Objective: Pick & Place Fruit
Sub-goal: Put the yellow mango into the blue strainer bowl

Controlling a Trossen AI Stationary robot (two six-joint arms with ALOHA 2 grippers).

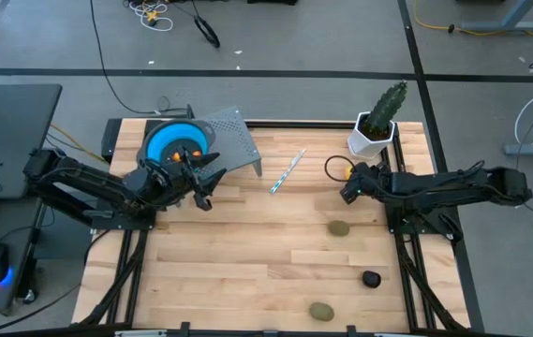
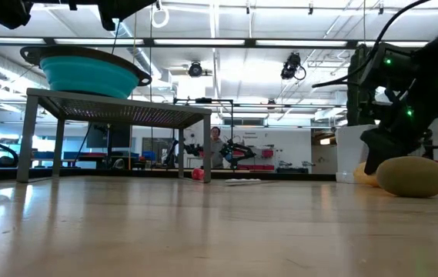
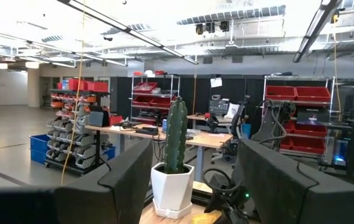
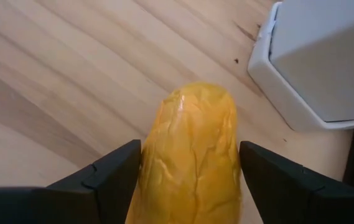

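A yellow-orange oval fruit (image 4: 190, 155) lies on the wooden table beside the white pot. My right gripper (image 4: 190, 148) slants down over it, open, with one finger on each side of it. In the high view the right gripper (image 1: 347, 191) partly hides this fruit. Two olive-green ovals (image 1: 339, 227) (image 1: 321, 311) and a dark round fruit (image 1: 370, 279) lie on the table nearer the front. My left gripper (image 1: 204, 190) hangs open and empty beside the blue bowl (image 1: 170, 142), where small orange pieces (image 1: 184, 156) show at the bowl's near side. My right gripper has its two fingers (image 4: 111, 174) alongside the long sides of the yellow-orange oval (image 4: 164, 143), coming from above at a slant and lying along the fruit. The fruit rests on the table. Whether the fingers touch it, I cannot tell.
The bowl sits on a grey perforated stand (image 1: 233, 140) at the far left. A cactus in a white pot (image 1: 376, 131) stands just beyond the right gripper. A thin striped stick (image 1: 287, 171) lies near the table's middle, and a black cable loop (image 1: 335, 167) sticks out from the right gripper.
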